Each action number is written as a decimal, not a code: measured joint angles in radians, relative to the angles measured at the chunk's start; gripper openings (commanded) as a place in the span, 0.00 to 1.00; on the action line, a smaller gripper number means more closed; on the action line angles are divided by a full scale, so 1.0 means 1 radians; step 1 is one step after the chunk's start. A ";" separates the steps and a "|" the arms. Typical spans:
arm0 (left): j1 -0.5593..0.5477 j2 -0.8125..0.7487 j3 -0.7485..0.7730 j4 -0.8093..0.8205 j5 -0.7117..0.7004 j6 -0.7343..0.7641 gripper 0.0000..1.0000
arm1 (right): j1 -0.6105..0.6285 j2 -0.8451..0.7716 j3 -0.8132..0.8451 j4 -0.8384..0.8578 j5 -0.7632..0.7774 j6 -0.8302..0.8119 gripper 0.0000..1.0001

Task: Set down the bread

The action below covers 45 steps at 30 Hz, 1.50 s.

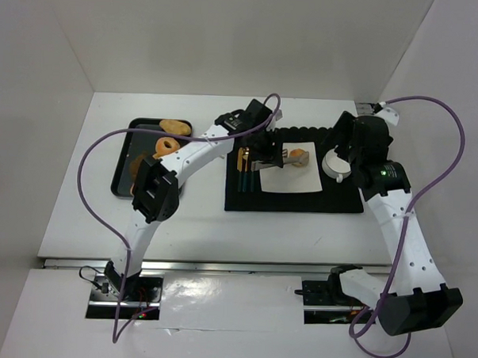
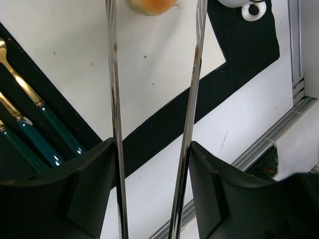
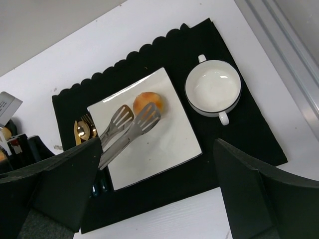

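We find the bread [image 3: 148, 103], a small round golden roll with a smooth crust, lying on the far half of a square, glossy white plate [image 3: 174, 137]. The left gripper [image 2: 153, 147] clasps polished steel tongs [image 3: 127, 130] by their long flat arms. Their slotted blades stand apart at the roll's near edge; contact cannot be judged. The plate rests on a black scalloped placemat [image 3: 239, 134]. A round white two-handled bowl [image 3: 213, 88] stands just right of it. The right gripper [image 3: 157, 144] hangs above, spread wide, holding nothing.
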 measured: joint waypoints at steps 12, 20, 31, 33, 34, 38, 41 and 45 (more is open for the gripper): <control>0.049 -0.318 -0.068 -0.121 -0.217 0.034 0.56 | -0.009 0.011 -0.017 0.002 -0.040 0.004 1.00; 0.356 -0.555 -0.352 -0.250 -0.386 0.025 0.54 | -0.013 0.029 -0.032 0.023 -0.087 0.005 1.00; 0.625 -0.557 -0.544 -0.304 -0.414 0.023 0.55 | -0.018 0.095 -0.032 0.045 -0.150 0.016 1.00; 0.645 -0.557 -0.553 -0.293 -0.399 0.023 0.55 | -0.018 0.095 -0.034 0.048 -0.152 0.020 1.00; 0.652 -0.557 -0.560 -0.282 -0.391 0.024 0.55 | -0.018 0.095 -0.038 0.054 -0.152 0.023 1.00; 0.676 -0.557 -0.586 -0.247 -0.341 0.026 0.55 | -0.018 0.095 -0.062 0.061 -0.167 0.031 1.00; 0.688 -0.557 -0.591 -0.224 -0.314 0.026 0.55 | -0.018 0.095 -0.065 0.061 -0.175 0.035 1.00; 0.694 -0.557 -0.591 -0.189 -0.292 0.026 0.58 | -0.018 0.095 -0.065 0.061 -0.182 0.035 1.00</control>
